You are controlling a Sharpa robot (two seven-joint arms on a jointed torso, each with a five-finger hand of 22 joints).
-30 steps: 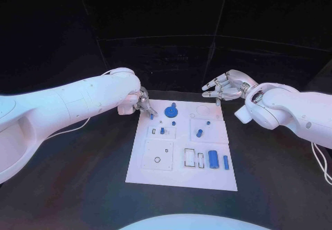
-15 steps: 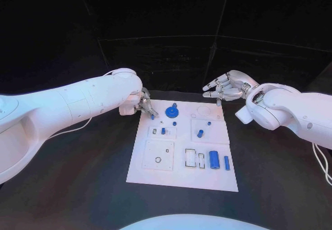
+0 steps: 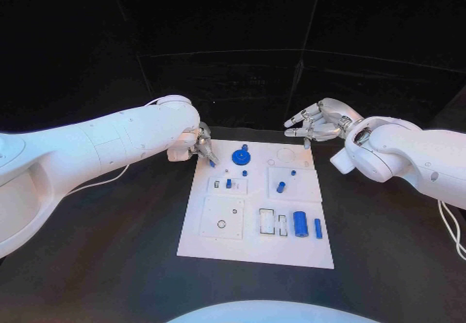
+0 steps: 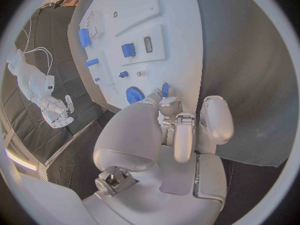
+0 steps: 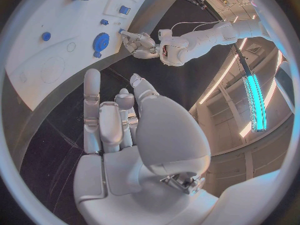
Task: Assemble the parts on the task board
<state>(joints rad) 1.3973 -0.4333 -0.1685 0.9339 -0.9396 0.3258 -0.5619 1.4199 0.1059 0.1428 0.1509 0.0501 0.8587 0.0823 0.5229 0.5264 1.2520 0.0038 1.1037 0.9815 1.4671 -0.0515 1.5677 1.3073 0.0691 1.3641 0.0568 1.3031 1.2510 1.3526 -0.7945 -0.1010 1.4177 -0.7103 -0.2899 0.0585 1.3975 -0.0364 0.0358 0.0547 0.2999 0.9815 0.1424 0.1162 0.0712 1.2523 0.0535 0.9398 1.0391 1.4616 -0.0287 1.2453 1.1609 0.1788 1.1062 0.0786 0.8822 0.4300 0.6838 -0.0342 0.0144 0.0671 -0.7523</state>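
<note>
The white task board (image 3: 223, 235) lies in the middle of the black table. On it are a blue gear (image 3: 240, 157), several small blue pegs (image 3: 228, 182), a blue cylinder (image 3: 300, 224) and a blue bar (image 3: 316, 228). My left hand (image 3: 201, 148) is at the board's far left corner and pinches a small blue peg (image 3: 212, 162) between thumb and finger; in the left wrist view the peg (image 4: 164, 89) sits at the fingertips (image 4: 167, 105), beside the gear (image 4: 134, 94). My right hand (image 3: 316, 122) hovers beyond the board's far right corner, fingers apart, holding nothing.
Empty slots and recesses mark the board, among them a square plate with a hole (image 3: 221, 223) and a round recess (image 3: 287, 155). A white cable (image 3: 102, 180) runs across the table under my left arm. Black table surrounds the board.
My left hand has drawn back slightly toward the board's far left corner with the peg. The right hand has barely moved.
</note>
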